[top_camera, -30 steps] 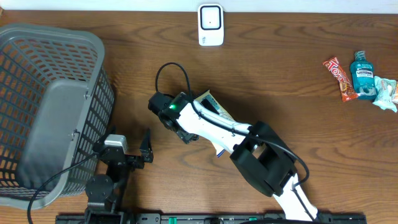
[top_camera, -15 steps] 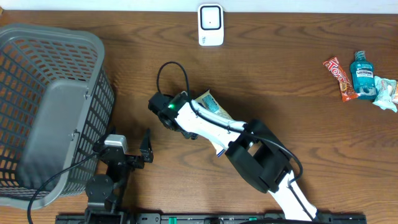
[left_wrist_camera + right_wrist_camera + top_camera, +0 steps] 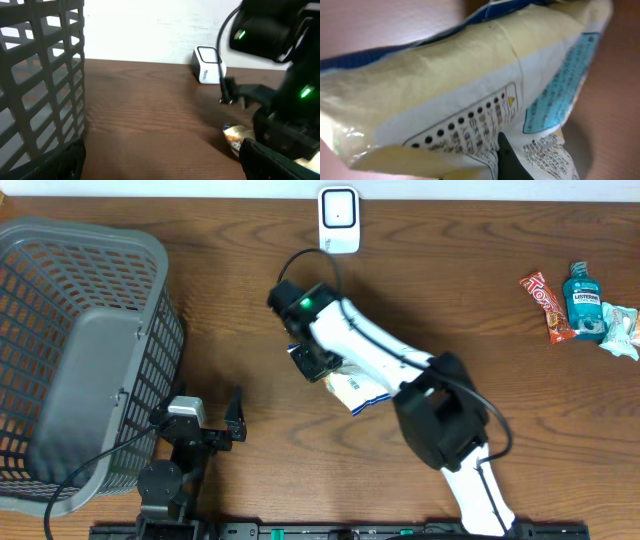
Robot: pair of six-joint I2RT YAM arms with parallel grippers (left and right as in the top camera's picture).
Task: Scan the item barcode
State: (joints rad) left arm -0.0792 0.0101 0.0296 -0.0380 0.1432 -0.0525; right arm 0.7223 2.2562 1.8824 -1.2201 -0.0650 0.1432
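grey mesh basket [image 3: 95, 380], red candy bar [image 3: 546, 307], teal mouthwash bottle [image 3: 584, 300], wooden table [image 3: 500, 250]

Your overhead camera looks straight down on the table [image 3: 200, 290], taking in the basket [image 3: 90, 228] at the left, the scanner [image 3: 339, 220] at the far edge and the right arm [image 3: 370, 355]. Your left wrist camera sits low by the tabletop, facing across it to the far wall [image 3: 150, 25]. It shares basket, scanner and right arm with the overhead. Your right wrist camera is hard up against the snack packet [image 3: 445, 100], which fills its frame and also shows from overhead.
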